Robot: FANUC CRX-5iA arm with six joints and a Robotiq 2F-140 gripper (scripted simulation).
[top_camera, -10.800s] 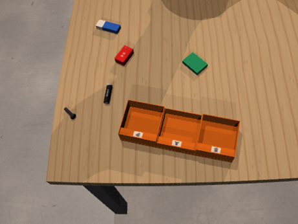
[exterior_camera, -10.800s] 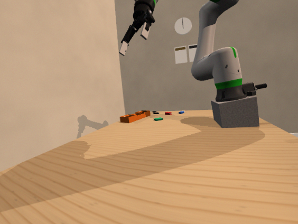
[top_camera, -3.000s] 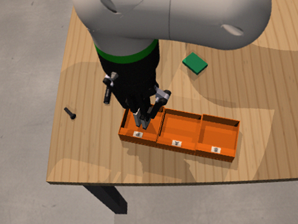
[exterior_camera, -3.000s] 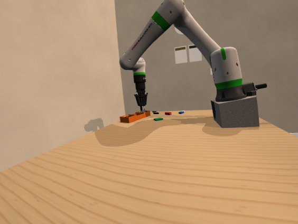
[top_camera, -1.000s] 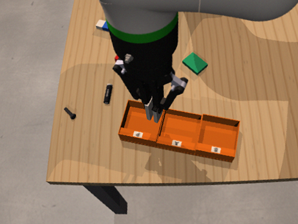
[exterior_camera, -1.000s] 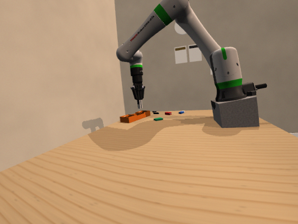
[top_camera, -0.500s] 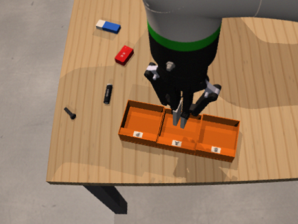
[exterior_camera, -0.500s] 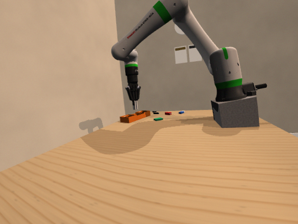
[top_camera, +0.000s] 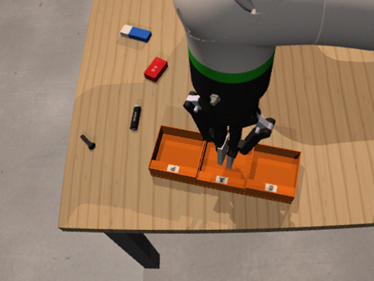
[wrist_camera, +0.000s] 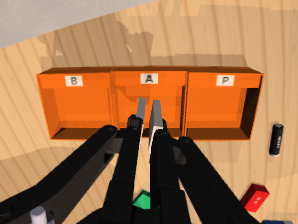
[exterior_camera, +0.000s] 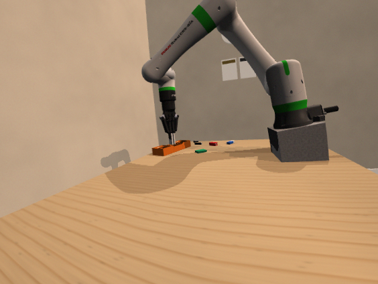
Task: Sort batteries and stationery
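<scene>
Three joined orange bins stand near the table's front edge: P (top_camera: 177,153), A (top_camera: 223,167) and B (top_camera: 275,173). In the wrist view all three look empty: B (wrist_camera: 80,102), A (wrist_camera: 149,97), P (wrist_camera: 222,102). My gripper (top_camera: 226,161) hangs upright over the middle bin A, fingers shut with only a thin gap and nothing between them (wrist_camera: 149,107). A black cylindrical battery (top_camera: 135,117) lies on the table beyond bin P and also shows in the wrist view (wrist_camera: 276,139). A red block (top_camera: 155,69) and a blue and white eraser (top_camera: 135,32) lie farther back.
A black bolt (top_camera: 87,141) lies near the table's left edge. A flat green block (exterior_camera: 200,151) lies behind the bins, hidden by the arm in the top view; its corner shows under the wrist (wrist_camera: 143,200). The robot base (exterior_camera: 298,140) stands at the far side.
</scene>
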